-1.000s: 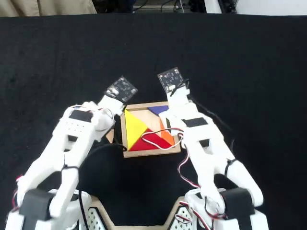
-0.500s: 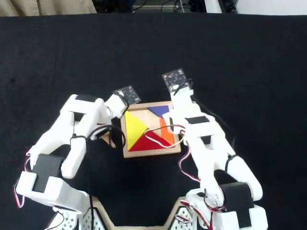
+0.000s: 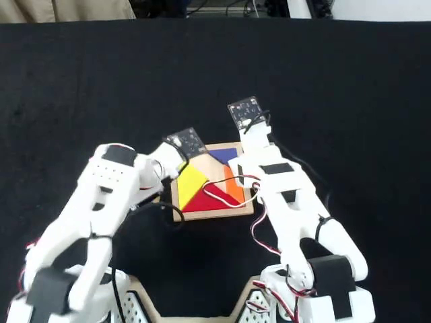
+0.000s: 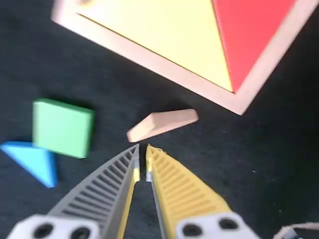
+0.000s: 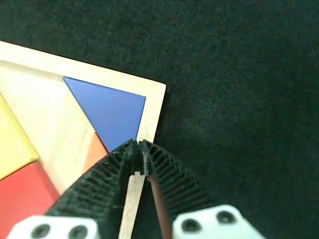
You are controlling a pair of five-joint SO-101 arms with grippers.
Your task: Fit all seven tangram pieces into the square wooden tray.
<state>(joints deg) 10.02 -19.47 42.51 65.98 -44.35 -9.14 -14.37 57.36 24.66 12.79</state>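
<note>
The square wooden tray lies between both arms and holds a yellow triangle, a red triangle, an orange piece and a blue triangle. In the left wrist view a green square, a light blue triangle and a plain wooden piece lie loose on the cloth just outside the tray's rim. My left gripper is shut and empty, its tips just short of the wooden piece. My right gripper is shut over the tray's rim, beside the blue triangle.
A black cloth covers the table, open at the far side and to both sides of the arms. The left arm hangs over the loose pieces beside the tray. A red and white cable crosses the tray.
The left arm has swung its gripper toward the near side, beside the tray's left edge. The right arm has barely moved.
</note>
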